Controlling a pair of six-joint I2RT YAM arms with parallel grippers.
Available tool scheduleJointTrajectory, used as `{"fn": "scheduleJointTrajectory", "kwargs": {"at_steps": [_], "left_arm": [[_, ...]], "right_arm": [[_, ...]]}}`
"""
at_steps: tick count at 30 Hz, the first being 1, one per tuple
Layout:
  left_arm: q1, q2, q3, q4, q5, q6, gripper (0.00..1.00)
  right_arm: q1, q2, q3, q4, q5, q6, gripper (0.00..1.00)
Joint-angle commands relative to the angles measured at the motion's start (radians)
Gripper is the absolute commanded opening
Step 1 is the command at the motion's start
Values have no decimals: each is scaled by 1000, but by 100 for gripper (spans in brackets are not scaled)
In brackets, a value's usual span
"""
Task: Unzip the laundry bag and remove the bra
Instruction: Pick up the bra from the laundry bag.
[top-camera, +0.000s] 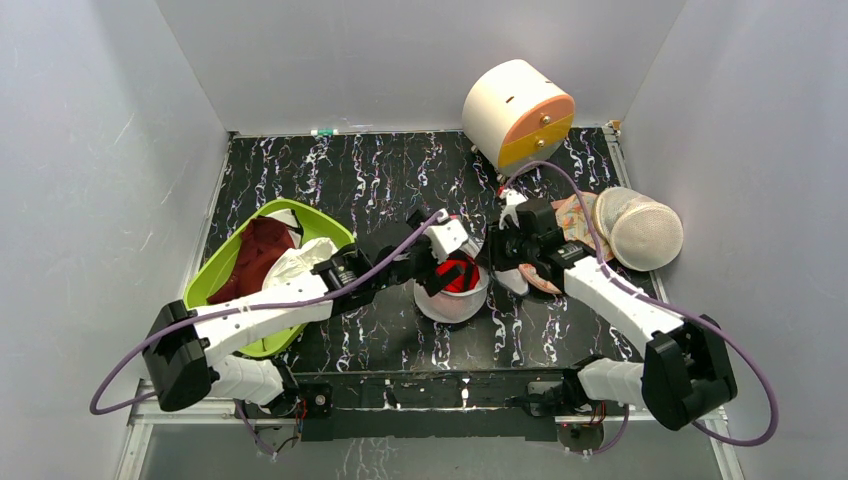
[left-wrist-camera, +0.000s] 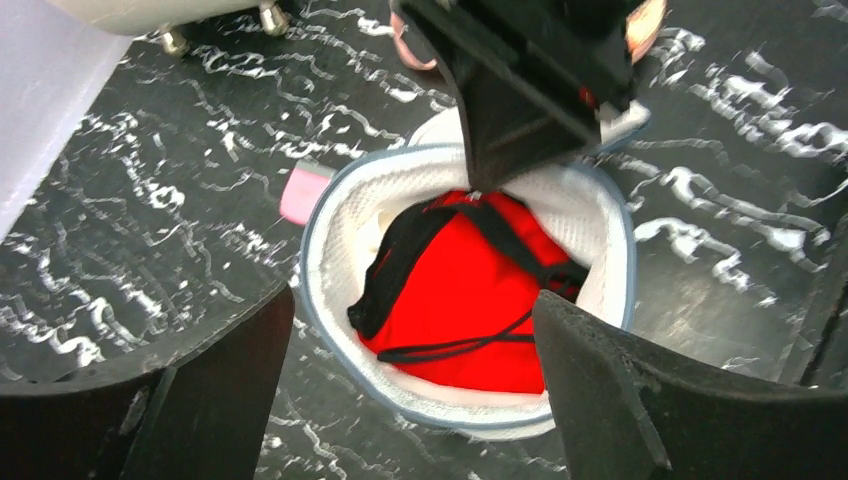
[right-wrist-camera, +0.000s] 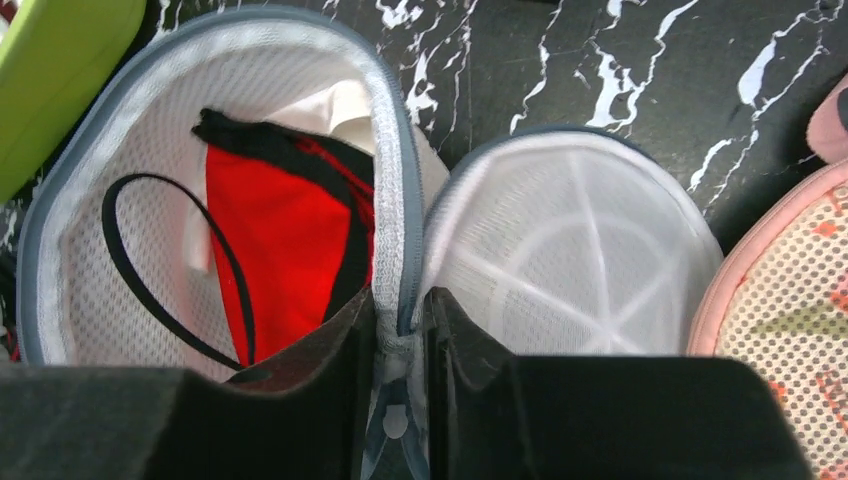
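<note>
The laundry bag (top-camera: 452, 303) lies unzipped in the middle of the table, its two white mesh halves spread apart. The bright red bra (left-wrist-camera: 470, 300) with black straps lies in the left half (right-wrist-camera: 110, 150); the other half (right-wrist-camera: 570, 240) holds nothing. My left gripper (left-wrist-camera: 415, 305) hovers open just above the bra (top-camera: 461, 276), one finger on each side of the bag's near rim (left-wrist-camera: 312, 262). My right gripper (right-wrist-camera: 400, 312) is shut on the bag's rim seam where the halves meet, beside the bra (right-wrist-camera: 275, 235). In the top view the two grippers, left (top-camera: 443, 264) and right (top-camera: 500, 260), face each other over the bag.
A green bin (top-camera: 214, 278) with a maroon garment (top-camera: 256, 254) and white cloth sits at the left. A white and orange drum (top-camera: 517, 112) stands at the back. A domed mesh bag (top-camera: 640, 228) and an orange floral fabric piece (right-wrist-camera: 790, 320) lie at the right.
</note>
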Motion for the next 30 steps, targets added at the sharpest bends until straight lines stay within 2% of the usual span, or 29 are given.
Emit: {"fn": "scheduleJointTrajectory", "kwargs": {"at_steps": [1, 6, 9, 11, 14, 23, 30], "left_arm": [[-13, 30, 111, -37, 80, -170, 85], [-14, 35, 60, 57, 96, -427, 79], [-14, 73, 19, 116, 115, -653, 77], [-14, 119, 29, 108, 119, -764, 75], [-15, 180, 87, 0, 38, -885, 65], [-14, 286, 167, -94, -73, -971, 43], [-16, 326, 197, -87, -39, -963, 40]], "right_arm": [[1, -115, -82, 167, -79, 15, 14], [1, -200, -168, 236, -121, 13, 2], [2, -255, -205, 270, -123, 16, 0], [2, -275, -204, 271, -124, 16, 0], [1, -286, -202, 273, -132, 16, 0], [2, -287, -232, 310, -183, 35, 0], [2, -302, -237, 319, -199, 40, 0]]}}
